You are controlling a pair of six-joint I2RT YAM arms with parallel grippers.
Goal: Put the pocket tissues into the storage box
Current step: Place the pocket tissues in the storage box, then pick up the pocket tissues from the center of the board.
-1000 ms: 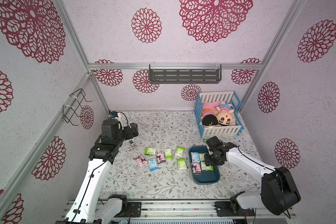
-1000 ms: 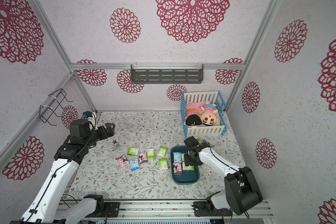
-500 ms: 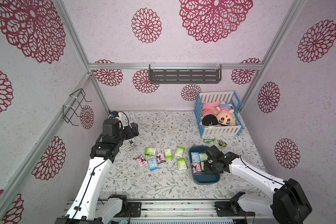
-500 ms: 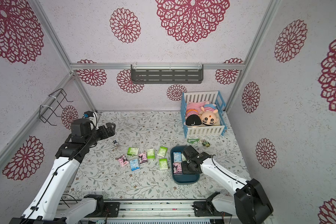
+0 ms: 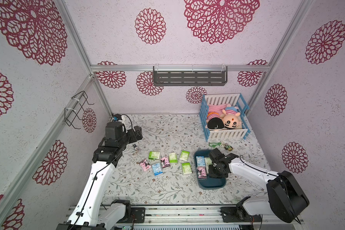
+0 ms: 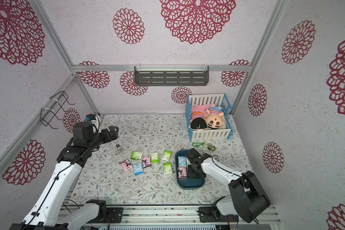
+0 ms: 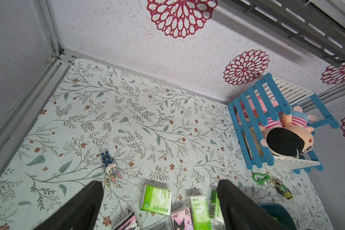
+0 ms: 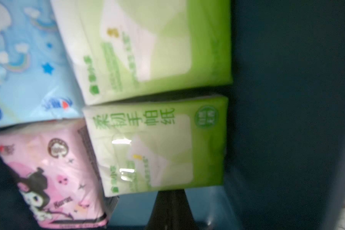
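Right gripper (image 8: 169, 207) down in the box (image 5: 211, 186), jaws pressed together.
Green pack (image 8: 157, 147) just ahead of their tip; left gripper (image 7: 159, 183) has jaws spread wide, loose packs (image 5: 154, 155) well beyond them.

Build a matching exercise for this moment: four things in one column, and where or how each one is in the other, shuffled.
Column one:
1. left pincer
2. right pincer
3. toy crib
4. green carabiner

Column two:
A. shut, down inside the storage box
B. lying on the table between crib and box
C. open, above the table
D. holding two plush dolls

Pairs: 1-C, 2-A, 3-D, 4-B
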